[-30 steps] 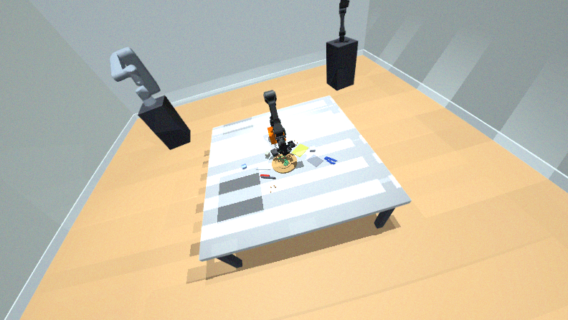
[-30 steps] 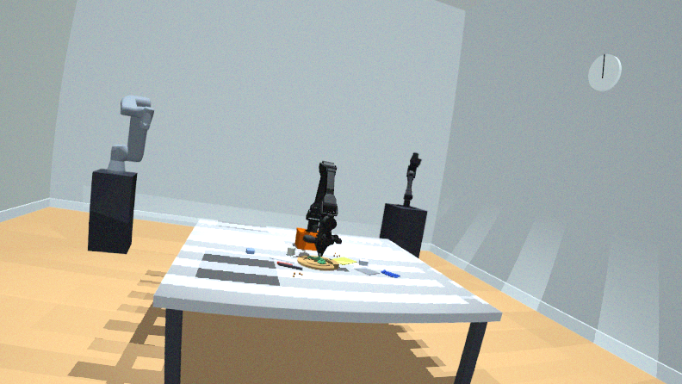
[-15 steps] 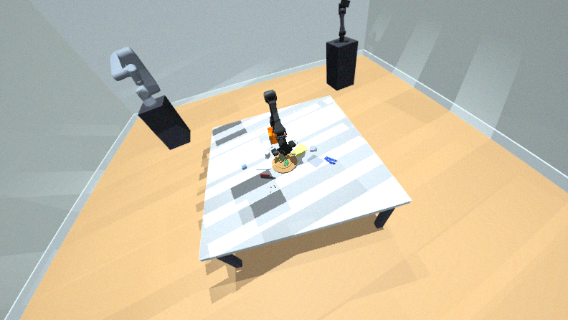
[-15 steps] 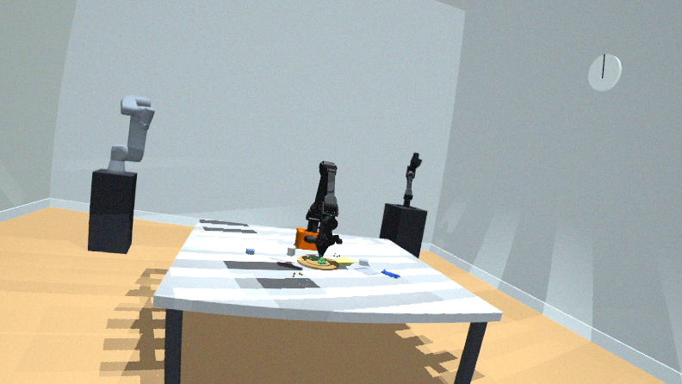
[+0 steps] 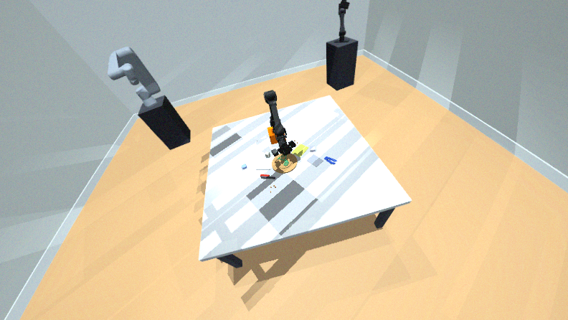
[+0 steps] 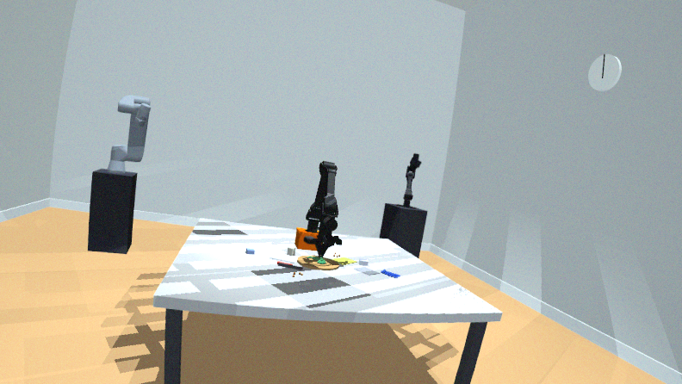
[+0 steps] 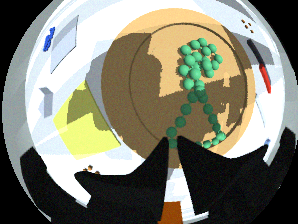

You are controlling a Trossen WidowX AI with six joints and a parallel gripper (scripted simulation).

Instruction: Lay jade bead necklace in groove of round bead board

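The room was bounded by pale grey walls (image 5: 238, 47) (image 6: 262, 119), with a wood-toned floor (image 5: 397, 258) (image 6: 47, 286) edged by white skirting. On it was set the white worktop (image 5: 349, 186) (image 6: 429, 298), carried on dark legs and crossed by slanting bands of light and shadow. Behind the worktop, two arms were mounted on black pedestals (image 5: 168, 125) (image 6: 112, 212): a light grey arm (image 5: 140, 69) (image 6: 138, 135) and a slimmer dark arm (image 5: 341, 24) (image 6: 409, 183). A round clock (image 6: 610, 73) was fixed high on one wall.

Over the worktop the black WidowX arm (image 5: 275, 115) (image 6: 326, 190) was bent down beside an orange block (image 5: 272, 135) (image 6: 302, 238), its hand (image 5: 285, 155) (image 6: 321, 257) (image 7: 173, 139) clenched on the end of the jade bead necklace (image 5: 286, 163) (image 6: 321, 261) (image 7: 195, 74). The necklace was spread on the round bead board (image 5: 292, 168) (image 6: 305, 262) (image 7: 120, 65), mostly bunched inside the circular groove, with its looped end drawn towards the hand. Near the board were seen a yellow sheet (image 5: 302, 149) (image 6: 347, 261) (image 7: 82, 127), a grey square (image 5: 315, 160) (image 6: 367, 270) (image 7: 65, 42) and a red-and-black tool (image 5: 264, 175) (image 6: 286, 263) (image 7: 265, 77). Beyond the grey square, a small blue object (image 5: 330, 160) (image 6: 390, 274) (image 7: 48, 39) was placed.
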